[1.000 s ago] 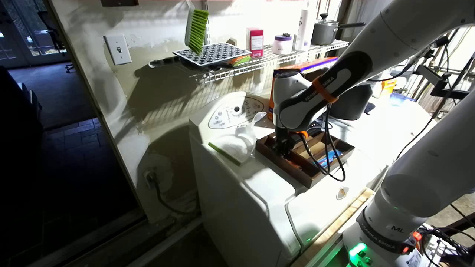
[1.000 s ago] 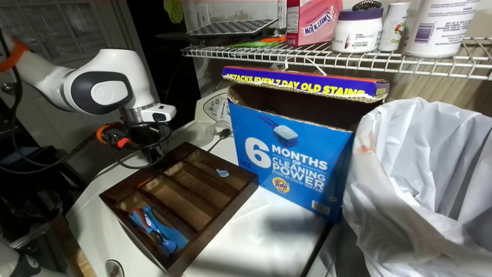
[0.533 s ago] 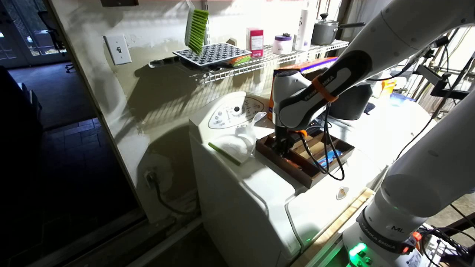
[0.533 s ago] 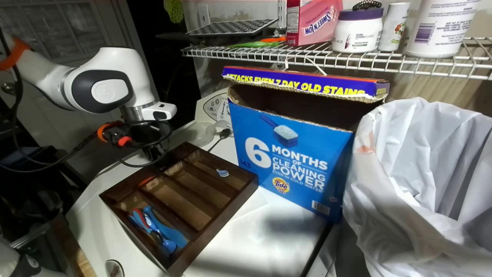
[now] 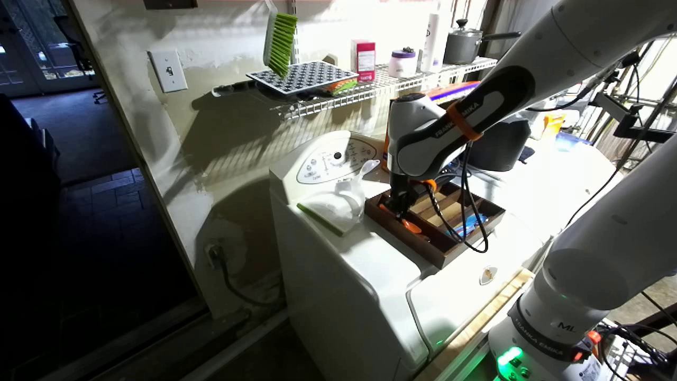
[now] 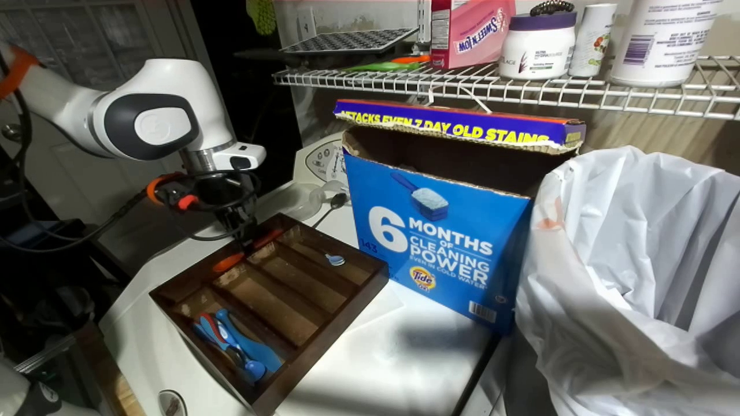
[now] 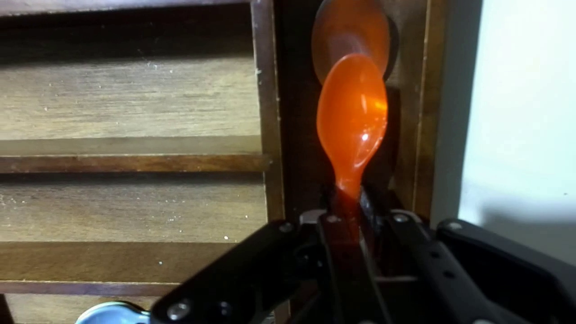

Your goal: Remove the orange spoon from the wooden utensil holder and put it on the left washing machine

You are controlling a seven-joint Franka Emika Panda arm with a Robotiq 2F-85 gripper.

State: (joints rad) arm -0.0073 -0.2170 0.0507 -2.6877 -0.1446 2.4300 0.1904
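Utensil holder [image 6: 341, 323] on washing machine [image 6: 347, 375]. From where I stand: carton [image 6: 445, 237] at its two o'clock, bagged bin [image 6: 578, 294] three, utensils [image 6: 250, 346] inside at seven; hand [image 6: 247, 245], gripping spoon [image 6: 229, 263], over eleven o'clock compartment [image 6: 199, 277].

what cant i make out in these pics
Wrist view: handle end of upper orange spoon, hidden by the tool.
Wrist view: lower orange piece, partly covered by that spoon.
Wrist view: blue item, cut off by bottom edge.
In an exterior view: lettering on the control panel, too small.

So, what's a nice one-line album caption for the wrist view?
A gripper pinches an orange spoon by its neck, above a darker orange spoon in the wooden utensil holder.
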